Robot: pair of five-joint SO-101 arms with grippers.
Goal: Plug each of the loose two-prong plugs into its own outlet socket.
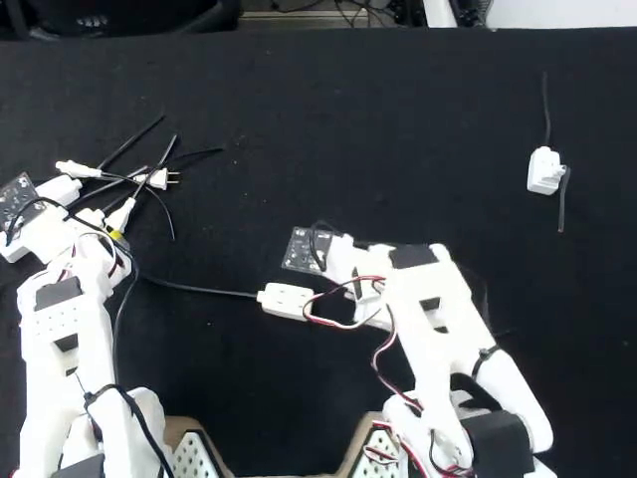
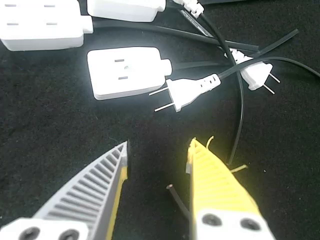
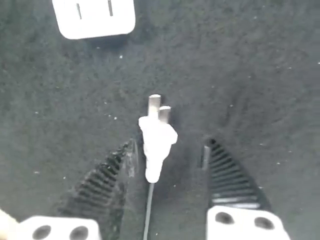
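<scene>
- Presently, the right gripper (image 3: 169, 147) has its jaws apart, straddling a loose plug (image 3: 157, 134) on the table, unclamped; the grasp step is in hand.
- Beyond the prongs lies an outlet socket (image 3: 94, 17). Next: close, then drive straight in.
- Left gripper (image 2: 158, 144) has its jaws apart, short of a second plug (image 2: 186, 92) beside a second socket (image 2: 125, 72).

Our left arm (image 1: 60, 329) and right arm (image 1: 438, 319) are blocky white plastic shells, looped with red, white and black wires (image 1: 381, 354). Our left hand (image 2: 158, 150) has one grey ribbed finger (image 2: 95, 185) and one yellow finger (image 2: 215, 185). Our right hand (image 3: 169, 147) has two black ribbed fingers (image 3: 100, 185), and all sit on white bases with dark screws.
</scene>
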